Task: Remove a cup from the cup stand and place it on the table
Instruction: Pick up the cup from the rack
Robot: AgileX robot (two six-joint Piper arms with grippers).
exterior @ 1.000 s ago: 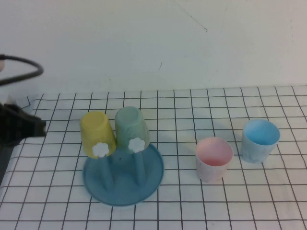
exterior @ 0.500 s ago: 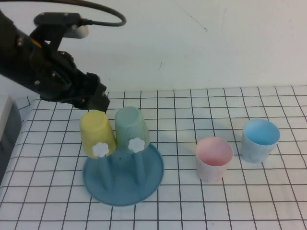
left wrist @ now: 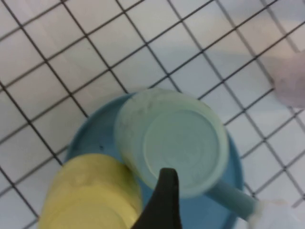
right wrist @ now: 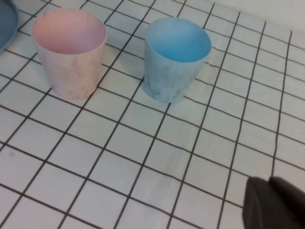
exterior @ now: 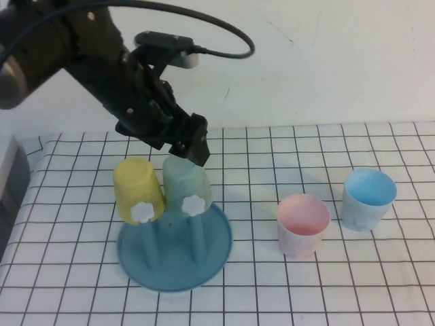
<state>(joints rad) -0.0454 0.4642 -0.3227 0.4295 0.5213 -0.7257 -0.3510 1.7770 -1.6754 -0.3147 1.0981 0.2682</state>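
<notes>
Pale mint cup (exterior: 185, 182), tapered, upside down on a peg of blue stand (exterior: 175, 250), touching yellow cup (exterior: 137, 189). Pink cup (exterior: 303, 224) and blue cup (exterior: 368, 197) upright, empty on worktop (exterior: 353, 285). Left tool (exterior: 192, 143) just above mint cup; spread or pressed together, cannot tell. Right tool (right wrist: 274, 205) well above worktop.

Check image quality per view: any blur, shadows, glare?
High view: even, soft light, no glare; the left gripper just above the cup is slightly smeared; the pink cup throws a faint shadow. Left wrist view: soft focus, the cup stand edges fuzzy. Right wrist view: the blue cup fairly sharp; right gripper a dark blur at the frame's corner.
</notes>
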